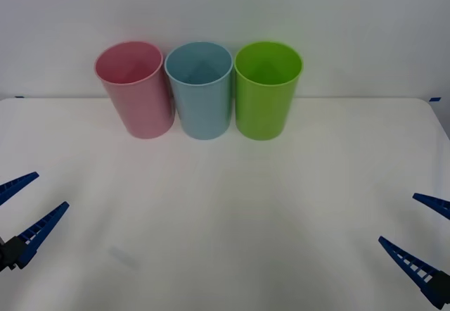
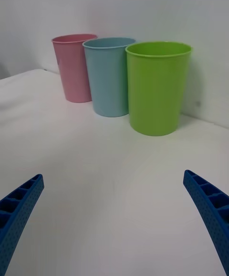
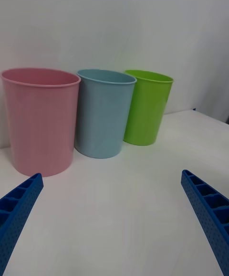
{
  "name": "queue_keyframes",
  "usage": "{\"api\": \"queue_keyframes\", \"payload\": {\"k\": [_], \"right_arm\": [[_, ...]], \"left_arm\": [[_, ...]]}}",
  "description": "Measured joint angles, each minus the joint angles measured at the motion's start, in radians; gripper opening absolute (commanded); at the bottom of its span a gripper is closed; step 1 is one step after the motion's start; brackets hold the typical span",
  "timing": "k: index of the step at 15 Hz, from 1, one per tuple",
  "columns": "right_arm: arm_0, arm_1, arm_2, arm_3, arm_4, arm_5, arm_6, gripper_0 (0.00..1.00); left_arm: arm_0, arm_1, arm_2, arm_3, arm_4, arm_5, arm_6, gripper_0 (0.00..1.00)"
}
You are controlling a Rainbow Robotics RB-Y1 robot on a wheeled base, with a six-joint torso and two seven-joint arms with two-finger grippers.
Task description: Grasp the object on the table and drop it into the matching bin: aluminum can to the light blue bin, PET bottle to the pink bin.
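White table (image 1: 225, 255) is kept bare before the blue bin (image 1: 200, 89), so both grippers, left (image 1: 24, 209) and right (image 1: 422, 230), released, should be held until a can is seen.

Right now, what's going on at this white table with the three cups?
Nothing is being handled. Both blue ribbed grippers, left gripper and right gripper, hover open and empty over the near edge of the wide white table. Pink bin, light blue bin and lime green bin stand side by side at the back.
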Motion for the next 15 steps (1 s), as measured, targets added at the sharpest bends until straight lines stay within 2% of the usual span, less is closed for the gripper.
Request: {"api": "queue_keyframes", "payload": {"k": [10, 15], "right_arm": [[0.006, -0.002, 0.004, 0.094, -0.057, -0.03, 0.045, 1.0], [-0.004, -0.002, 0.014, 0.122, -0.058, -0.031, 0.053, 1.0]], "left_arm": [[0.0, 0.0, 0.0, 0.0, 0.0, 0.0, 0.0, 1.0], [0.0, 0.0, 0.0, 0.0, 0.0, 0.0, 0.0, 1.0]]}}
